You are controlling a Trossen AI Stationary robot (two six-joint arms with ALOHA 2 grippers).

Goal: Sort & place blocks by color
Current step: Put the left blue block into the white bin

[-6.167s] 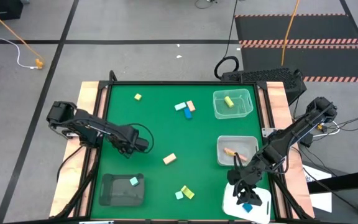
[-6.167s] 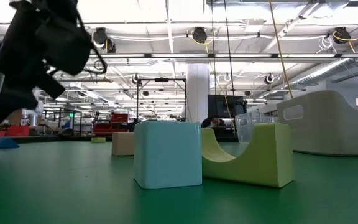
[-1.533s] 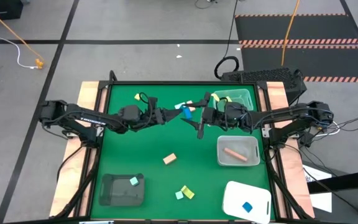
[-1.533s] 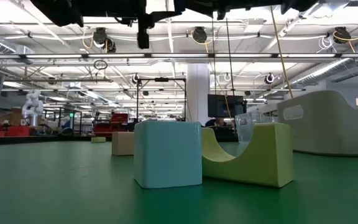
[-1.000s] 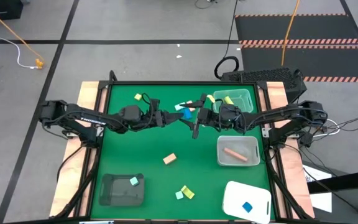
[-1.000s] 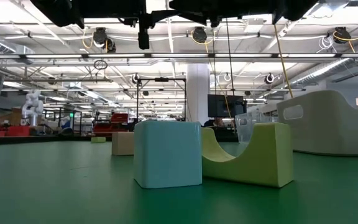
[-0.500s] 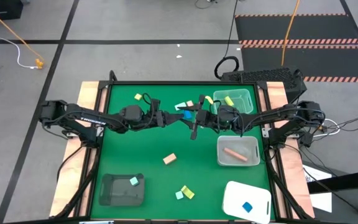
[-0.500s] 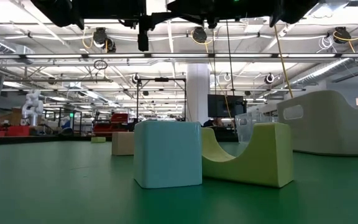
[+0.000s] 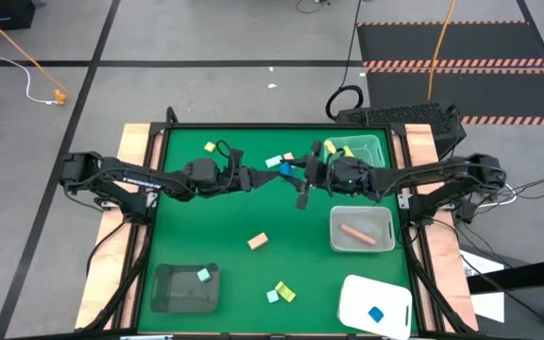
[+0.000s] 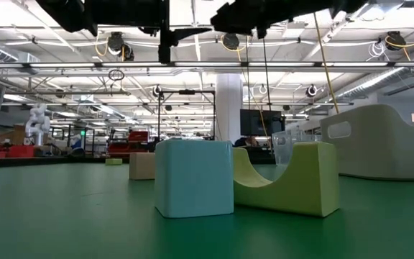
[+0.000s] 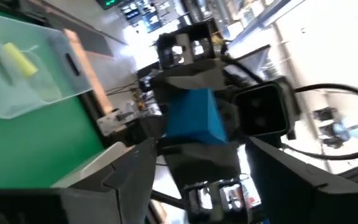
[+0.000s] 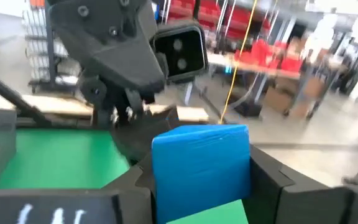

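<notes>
**Blue block changes grippers mid-table; sorting partly done**

The left gripper (image 9: 253, 178), near the table's (image 9: 178, 227) far edge, stands parted with nothing between its fingers; the right gripper (image 12: 197, 186) pinches the blue block (image 12: 201, 169) just beside it, above the surface. Already sorted, judging by colour: a mint block (image 9: 203, 275) in the dark tray (image 9: 173, 295); a yellow one in the far clear tray (image 9: 371, 161); a tan-pink bar in the nearer clear tray (image 9: 381, 231); a blue one on the white tray (image 9: 352, 300). Several blocks lie loose on the table.
</notes>
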